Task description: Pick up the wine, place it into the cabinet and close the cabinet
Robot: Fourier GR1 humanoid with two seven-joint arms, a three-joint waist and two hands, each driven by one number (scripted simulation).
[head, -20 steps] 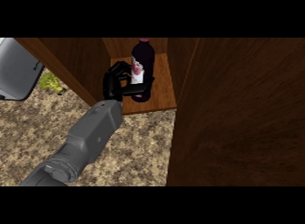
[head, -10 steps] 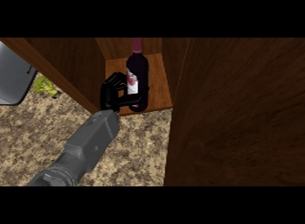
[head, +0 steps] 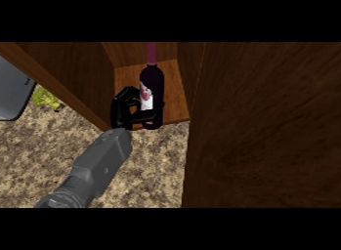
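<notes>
**Bottle on the shelf, door not yet closed**

While I watch from the head view, I see only one arm coming from the lower edge, a grey forearm (head: 100, 163) that rises over the speckled counter (head: 29, 156). From its position at the left side I judge it is the left arm, but I am not fully sure. The other hand does not show anywhere.

At the end of this forearm the left hand (head: 127, 110) is black, and its fingers are curled round the lower part of the wine bottle (head: 151, 88), so it is grasping the bottle and has not let go.

The bottle is already inside the cabinet (head: 79, 73), on the light wooden shelf (head: 171, 95), near the shelf's front edge. It is dark, almost black, with a white and red label (head: 147, 99) facing the hand and a purple-red cap on its neck pointing to the back of the cabinet. Whether its base fully rests on the shelf, I cannot tell.

At the right, a big dark wooden panel (head: 274, 127) fills the view; I think it is the open door.

To my judgement, picking up is done and placing is almost done. What is left: release the bottle, pull the hand out, then close the door.
</notes>
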